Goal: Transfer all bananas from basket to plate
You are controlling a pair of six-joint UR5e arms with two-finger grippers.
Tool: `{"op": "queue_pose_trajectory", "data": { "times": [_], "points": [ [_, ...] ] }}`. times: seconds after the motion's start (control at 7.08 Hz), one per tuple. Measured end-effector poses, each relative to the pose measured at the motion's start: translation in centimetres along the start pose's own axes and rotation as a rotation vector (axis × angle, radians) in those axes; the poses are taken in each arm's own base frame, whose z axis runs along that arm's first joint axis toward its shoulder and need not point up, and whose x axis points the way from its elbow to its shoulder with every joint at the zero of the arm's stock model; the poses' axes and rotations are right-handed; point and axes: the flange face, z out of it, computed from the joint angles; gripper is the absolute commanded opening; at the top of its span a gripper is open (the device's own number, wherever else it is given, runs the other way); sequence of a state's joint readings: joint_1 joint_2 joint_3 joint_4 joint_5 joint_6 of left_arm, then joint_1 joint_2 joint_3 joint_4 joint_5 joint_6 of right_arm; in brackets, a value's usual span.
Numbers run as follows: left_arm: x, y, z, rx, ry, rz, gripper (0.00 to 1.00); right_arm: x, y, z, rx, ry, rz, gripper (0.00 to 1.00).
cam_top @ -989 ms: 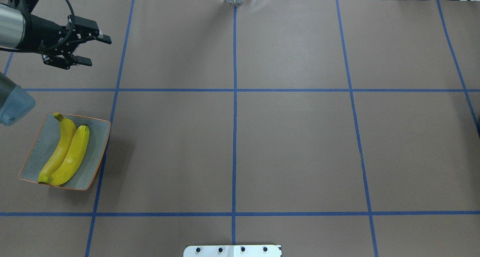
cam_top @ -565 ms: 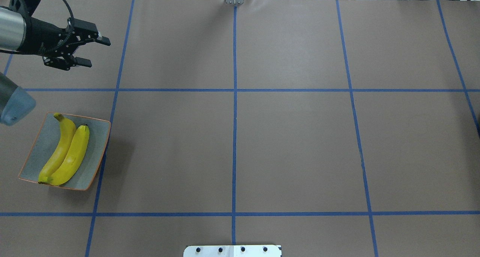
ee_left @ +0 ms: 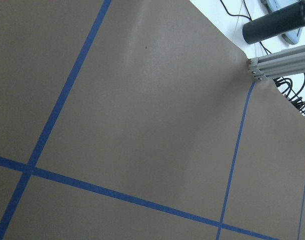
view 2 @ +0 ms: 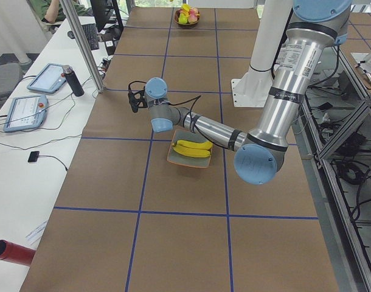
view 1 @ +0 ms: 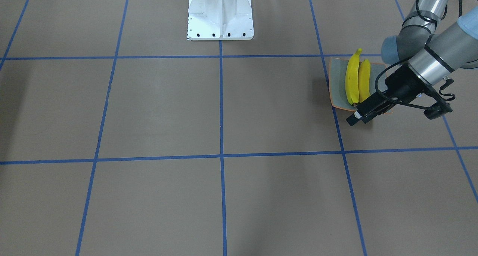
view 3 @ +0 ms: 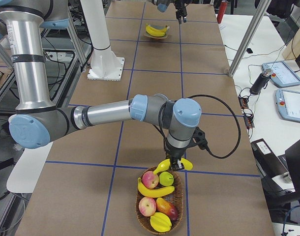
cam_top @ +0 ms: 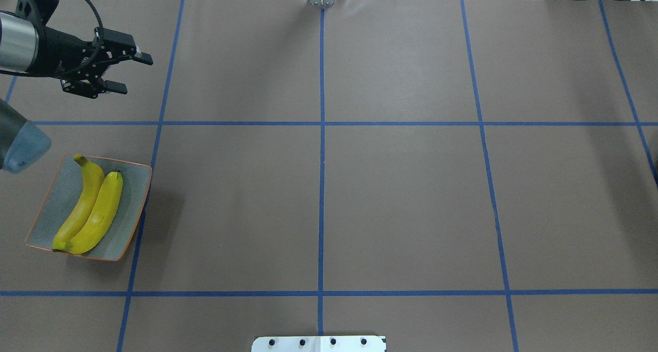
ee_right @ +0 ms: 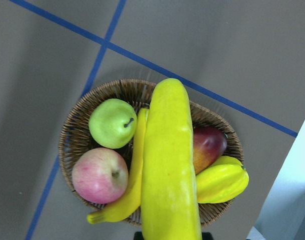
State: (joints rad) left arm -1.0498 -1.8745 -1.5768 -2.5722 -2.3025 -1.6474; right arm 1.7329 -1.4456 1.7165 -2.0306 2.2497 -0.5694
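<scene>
Two yellow bananas [cam_top: 82, 203] [cam_top: 103, 213] lie side by side on the grey-blue plate [cam_top: 56, 198] with an orange rim, at the table's left. My left gripper [cam_top: 136, 74] hovers open and empty beyond the plate, seen also as the left gripper [view 1: 358, 116] in the front view. At the table's other end my right gripper [view 3: 175, 162] is shut on a third banana [ee_right: 167, 165], held above the wicker basket [ee_right: 72, 125]. A fourth banana [ee_right: 132, 185] lies in the basket under it.
In the basket [view 3: 178, 196] are also a red apple [ee_right: 100, 175], a green apple [ee_right: 112, 122], a mango [ee_right: 210, 145] and a starfruit [ee_right: 222, 182]. The robot's white base [view 1: 220, 13] stands at the near edge. An aluminium post [view 2: 82, 48] rises at the far edge.
The left arm's wrist has barely moved; its gripper stays open. The two bananas on the plate have not moved.
</scene>
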Motion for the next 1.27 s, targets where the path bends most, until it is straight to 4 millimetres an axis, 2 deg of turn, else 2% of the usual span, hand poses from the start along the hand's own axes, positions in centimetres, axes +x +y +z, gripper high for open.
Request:
{"op": "queue_pose_trajectory", "data": {
  "times": [0.14, 0.42, 0.57, 0.85, 0.99, 1.13, 1.27],
  "points": [
    [0.1, 0.2, 0.2, -0.004, 0.000, 0.001, 1.00, -2.9, -2.1, -0.8, 0.034, -0.055, 0.065, 0.00],
    [0.4, 0.9, 1.0, 0.001, 0.002, 0.006, 1.00, -11.8, -7.5, -2.2, 0.073, -0.157, 0.170, 0.00],
    [0.6, 1.3, 1.4, 0.000, 0.004, 0.008, 1.00, -17.1, -10.5, -3.2, 0.077, -0.189, 0.202, 0.00],
    [1.3, 1.9, 2.4, -0.012, 0.005, 0.012, 1.00, -29.0, -16.1, -3.5, 0.043, -0.223, 0.237, 0.00],
    [2.5, 2.2, 3.3, -0.024, 0.010, 0.014, 1.00, -34.9, -18.1, -3.5, 0.035, -0.243, 0.235, 0.00],
    [4.5, 2.5, 3.9, -0.034, 0.029, 0.004, 1.00, -39.7, -19.4, -3.0, 0.048, -0.274, 0.217, 0.00],
    [7.2, 3.0, 4.1, -0.045, 0.060, -0.021, 1.00, -43.7, -20.0, -2.3, 0.080, -0.324, 0.210, 0.00]
  ]
}}
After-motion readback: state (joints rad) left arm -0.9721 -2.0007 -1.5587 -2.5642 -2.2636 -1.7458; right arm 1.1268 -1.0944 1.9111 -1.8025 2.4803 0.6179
